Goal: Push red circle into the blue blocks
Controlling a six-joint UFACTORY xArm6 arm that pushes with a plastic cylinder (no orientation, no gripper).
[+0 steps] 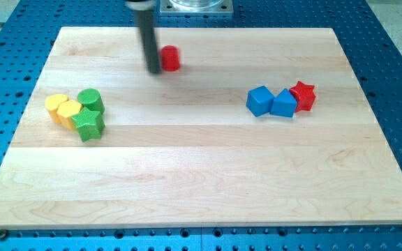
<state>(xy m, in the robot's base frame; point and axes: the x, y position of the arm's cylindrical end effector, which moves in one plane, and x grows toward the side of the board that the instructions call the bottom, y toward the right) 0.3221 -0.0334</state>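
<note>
The robot's dark rod is standing upright near the view's top edge of the wooden board, its tip sitting just at the view's left side of the red circle, touching it or very nearly so; the blur there makes contact hard to judge. The rod is carrying nothing, having no jaws to close. The two blue blocks are lying well apart to the view's right and lower down, with a red star pressed against their far side. With the tip already on the circle's far side from that pair, a push rightward and downward looks the likely course.
</note>
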